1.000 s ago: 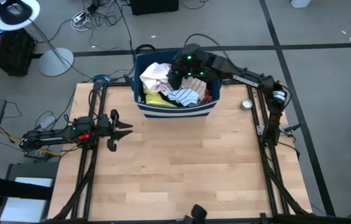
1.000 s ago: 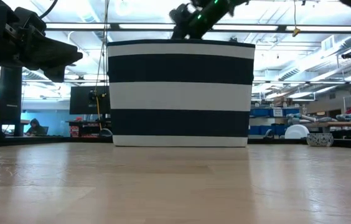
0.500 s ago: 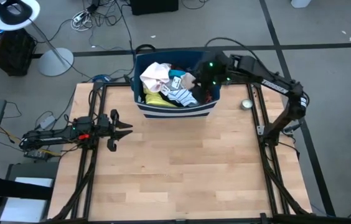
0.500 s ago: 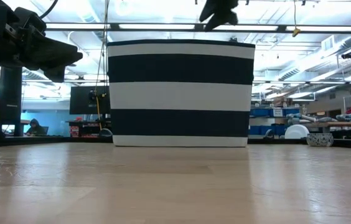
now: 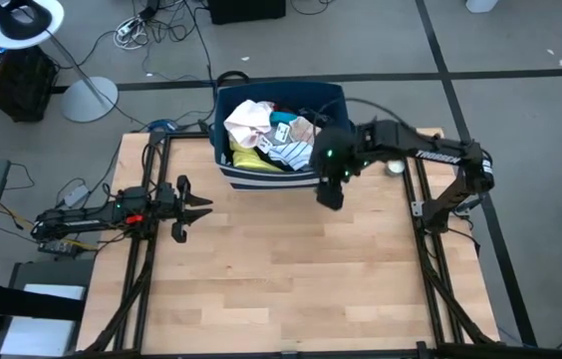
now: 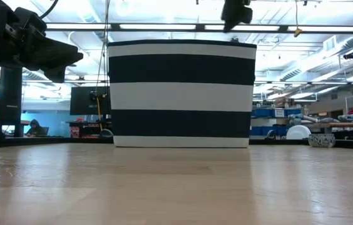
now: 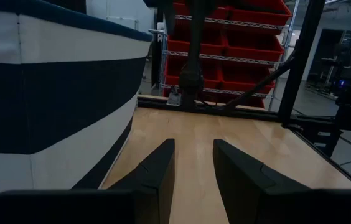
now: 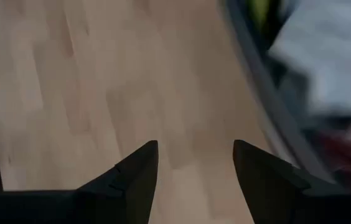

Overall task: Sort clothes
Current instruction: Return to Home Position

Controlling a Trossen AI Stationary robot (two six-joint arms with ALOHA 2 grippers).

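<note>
Navy bin (image 5: 271, 178) at the desk's (image 5: 281, 279) 12 o'clock sits just beside your wide, empty right gripper (image 5: 328, 195): a low swing home could clip it and spill clothes (image 5: 259, 126); left gripper (image 5: 201, 207) idles, parted, at 9 o'clock.

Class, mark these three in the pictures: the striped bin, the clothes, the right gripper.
striped bin (image 6: 181, 97), low view, white middle stripe of its near wall.
clothes (image 5: 271, 138), high view, middle of the pile inside the bin.
right gripper (image 8: 195, 144), right wrist view, midway between its open fingertips.
</note>
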